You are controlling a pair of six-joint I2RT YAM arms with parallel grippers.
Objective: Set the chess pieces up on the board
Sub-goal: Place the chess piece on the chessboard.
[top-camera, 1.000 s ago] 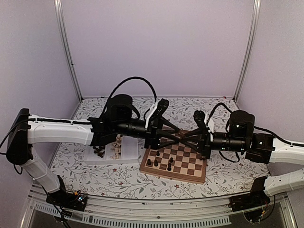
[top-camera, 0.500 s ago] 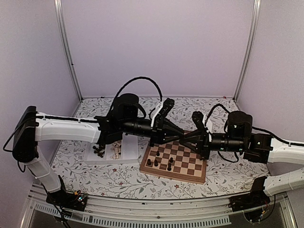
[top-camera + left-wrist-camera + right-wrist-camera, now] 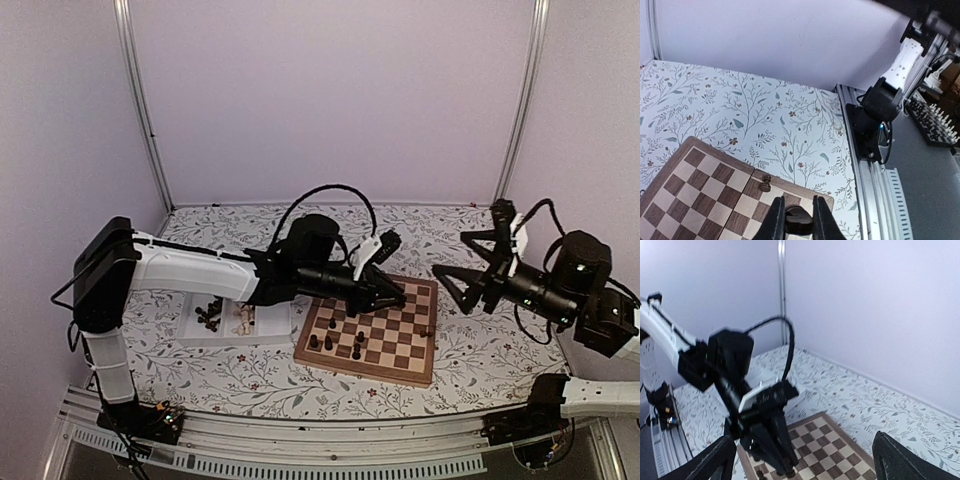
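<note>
The board lies mid-table, its checked squares also in the left wrist view and the right wrist view. My left gripper reaches over the board's far right part, well above it. It is shut on a dark chess piece between its fingers. A dark pawn rests on the board's border just beyond. Several dark pieces stand at the board's left side. My right gripper hangs open and empty to the right of the board, its fingers spread wide.
A white two-compartment tray sits left of the board with dark pieces and pale pieces in it. The floral table cover surrounds everything. Metal rails run along the table edge.
The grippers met over the board; the left one closed on the dark piece and carried it right. The right gripper opened and drew back to the right and upward.
</note>
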